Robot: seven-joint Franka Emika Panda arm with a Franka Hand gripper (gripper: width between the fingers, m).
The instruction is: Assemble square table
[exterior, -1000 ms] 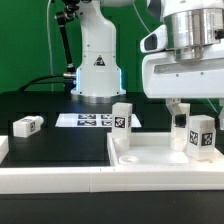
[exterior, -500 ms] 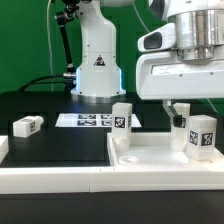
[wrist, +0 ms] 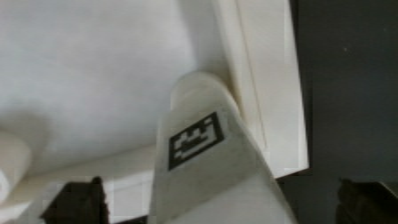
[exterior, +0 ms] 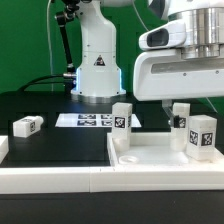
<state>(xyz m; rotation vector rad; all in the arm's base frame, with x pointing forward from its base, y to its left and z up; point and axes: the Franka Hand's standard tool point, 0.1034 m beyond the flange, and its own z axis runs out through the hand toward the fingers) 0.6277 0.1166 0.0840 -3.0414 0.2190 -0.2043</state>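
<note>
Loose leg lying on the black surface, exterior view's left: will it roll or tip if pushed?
The leg looks blocky and flat-sided, lying low, so it should slide, not roll or tip. It looks like rigid plastic, so probably stiff. Being small, it is likely light and may twist on the black surface if pushed off-centre.

No words, brand names or numbers can be read. The arm's white base bears a small black triangle sign, its inside too small to make out. Black-and-white square pattern tags stand on the middle leg, the nearest leg, the lying leg and the marker board. In the wrist view, a leg shows one such tag.
</note>
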